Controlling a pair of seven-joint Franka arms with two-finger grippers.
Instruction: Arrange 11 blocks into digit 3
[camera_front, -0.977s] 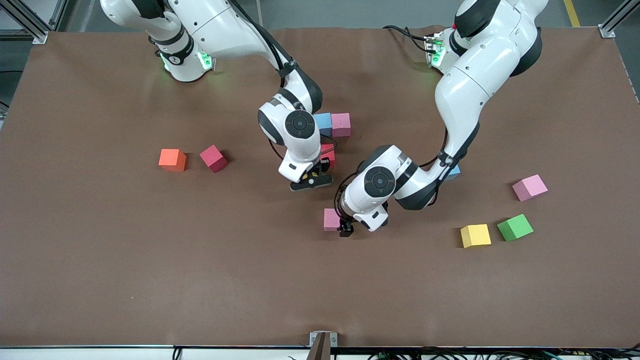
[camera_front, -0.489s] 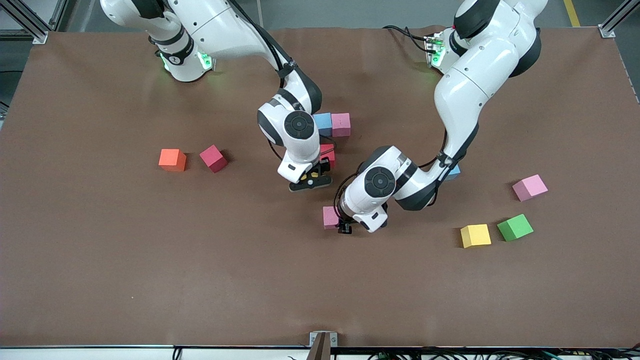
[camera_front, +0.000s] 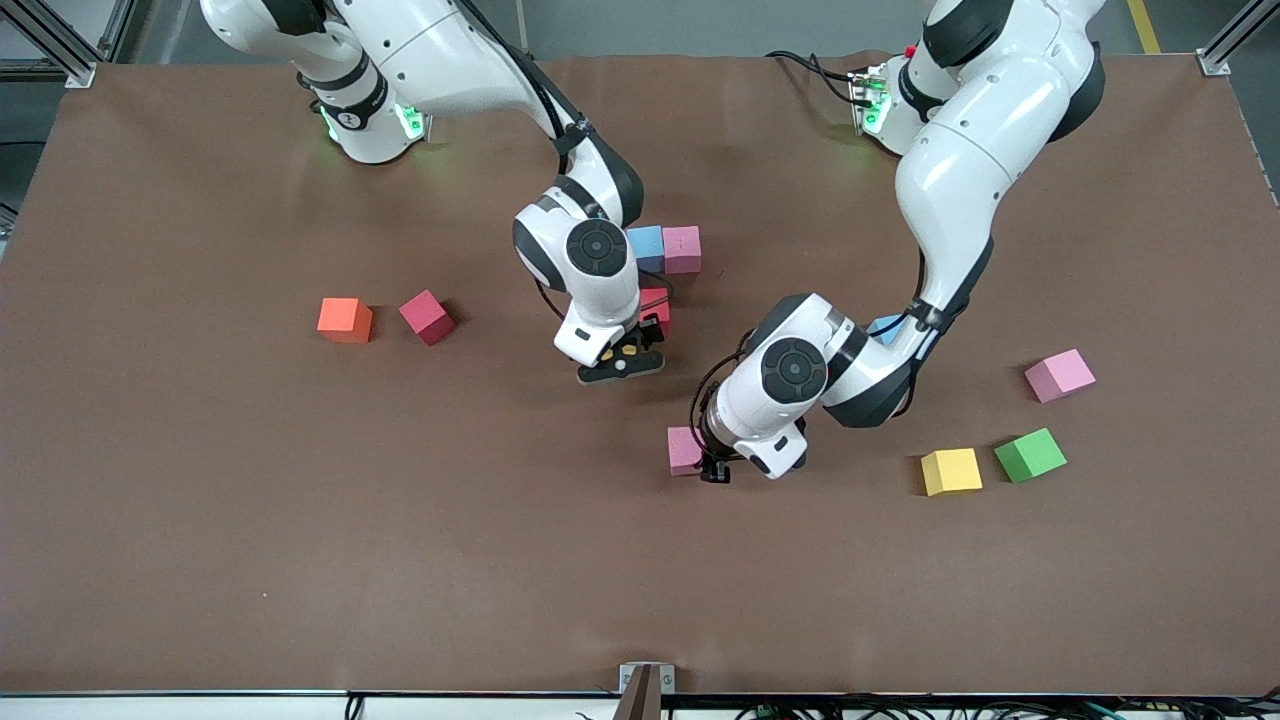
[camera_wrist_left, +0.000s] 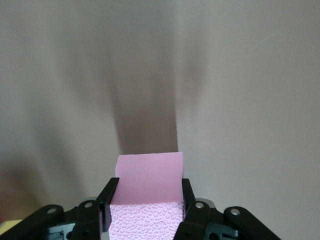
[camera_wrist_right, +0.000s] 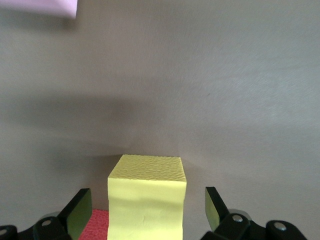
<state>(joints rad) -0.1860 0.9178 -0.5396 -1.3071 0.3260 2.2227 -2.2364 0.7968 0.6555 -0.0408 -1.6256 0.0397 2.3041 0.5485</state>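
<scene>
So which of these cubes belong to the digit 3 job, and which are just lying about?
Job: pink cube, gripped by left gripper; yellow cube, inside open right gripper; red cube beside it; blue-pink pair; second red cube; blue cube; pale pink cube; second yellow cube; green cube.
Lying about: orange cube.

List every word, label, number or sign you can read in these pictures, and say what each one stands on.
None can be read.
The round mark on the collar at the right arm's base is too small to make out.
The foam cubes, such as the pink cube in the left tool and the yellow cube between the open fingers of the right tool, bear no print.
</scene>
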